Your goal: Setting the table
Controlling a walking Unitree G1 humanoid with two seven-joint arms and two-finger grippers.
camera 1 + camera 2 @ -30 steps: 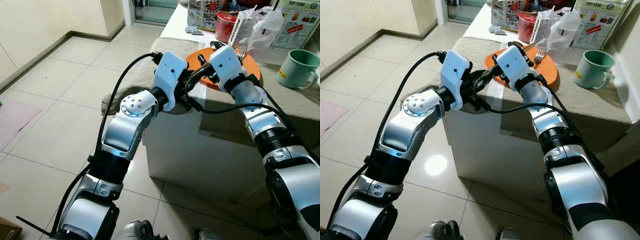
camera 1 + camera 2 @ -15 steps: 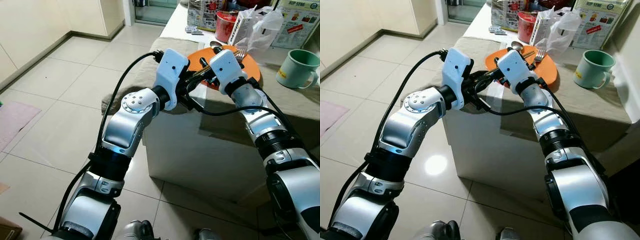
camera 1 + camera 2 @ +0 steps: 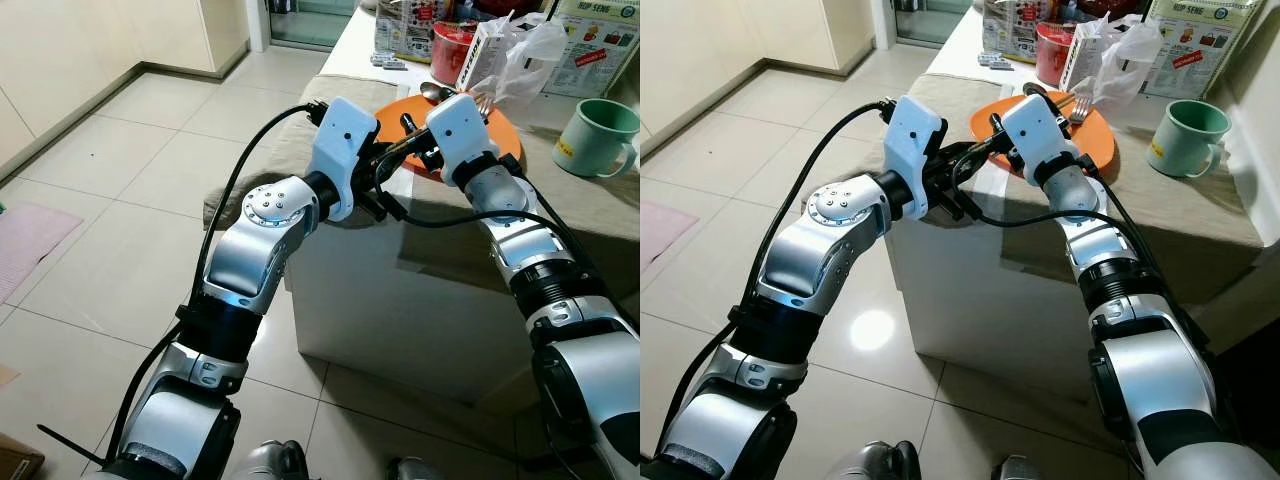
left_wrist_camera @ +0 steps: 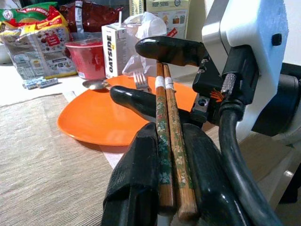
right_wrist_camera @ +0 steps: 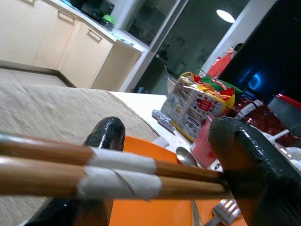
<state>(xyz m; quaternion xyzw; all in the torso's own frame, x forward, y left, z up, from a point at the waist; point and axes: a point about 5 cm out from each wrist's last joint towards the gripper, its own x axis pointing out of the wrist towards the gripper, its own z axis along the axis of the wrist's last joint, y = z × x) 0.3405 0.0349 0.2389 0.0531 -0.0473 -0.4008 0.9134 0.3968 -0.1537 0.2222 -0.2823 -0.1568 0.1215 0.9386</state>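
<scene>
The left gripper [image 4: 171,155] is pinching the chopsticks [image 4: 169,141] between its jaws while the right gripper [image 4: 160,75], jaws spread around their far end, is probably getting ready to take them and lay them by the orange plate [image 4: 99,122]

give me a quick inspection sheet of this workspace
surface: table under a beige woven cloth
job's things: chopsticks, each taped separately; orange plate carrying a fork and spoon
clutter: green mug, red cup, drink carton, snack bags, plastic bag
grippers: left gripper shut on the chopsticks; right gripper jaws straddle the far end, contact unclear
cables: black cable looping along the left arm
surroundings: tiled floor, cream cabinets
</scene>
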